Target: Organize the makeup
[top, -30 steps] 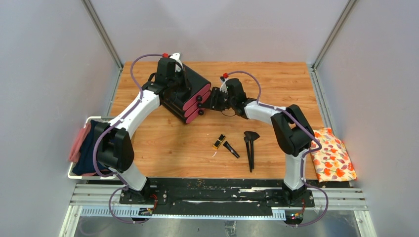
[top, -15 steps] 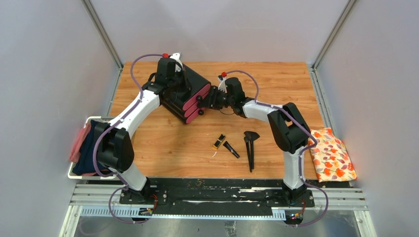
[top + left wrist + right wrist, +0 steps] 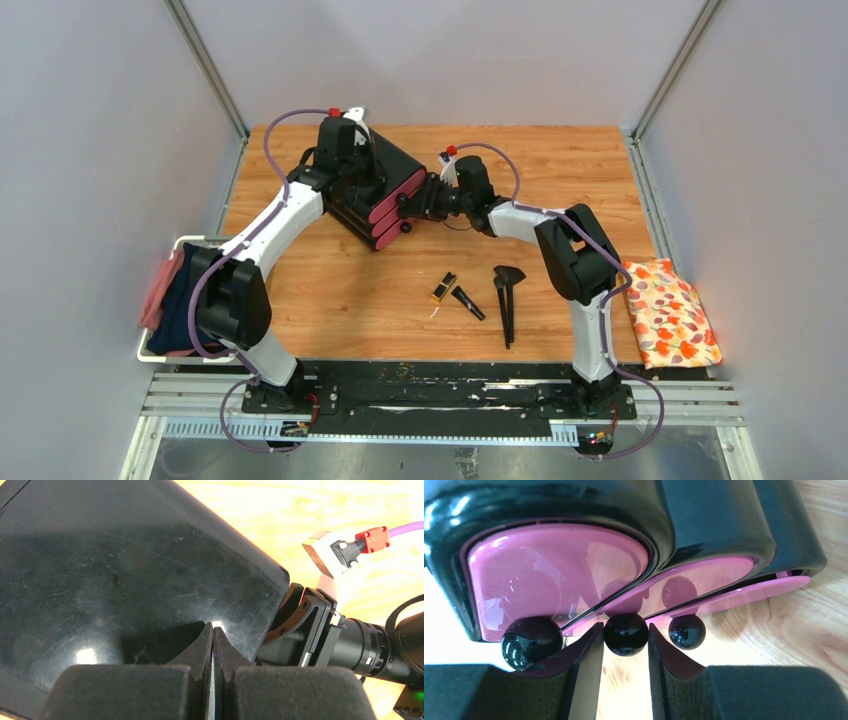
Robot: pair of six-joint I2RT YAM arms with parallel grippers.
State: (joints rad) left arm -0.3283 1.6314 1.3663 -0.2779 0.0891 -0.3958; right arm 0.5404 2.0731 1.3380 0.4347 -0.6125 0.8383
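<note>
Reaching further across the table than a second ago, the right claw now meets the pink drawers of the black box in the top view, so a drawer looks about to be opened for the makeup. The black-and-gold case, short tube and brushes lie loose on the near table, well apart from the box. The left wrist view shows the left claw clenched and empty, its tips on the box's glossy top, seemingly steadying it. The right wrist view shows the right claw straddling the middle knob. Its pads sit right at the knob's sides, and I cannot tell whether they pinch it yet.
</note>
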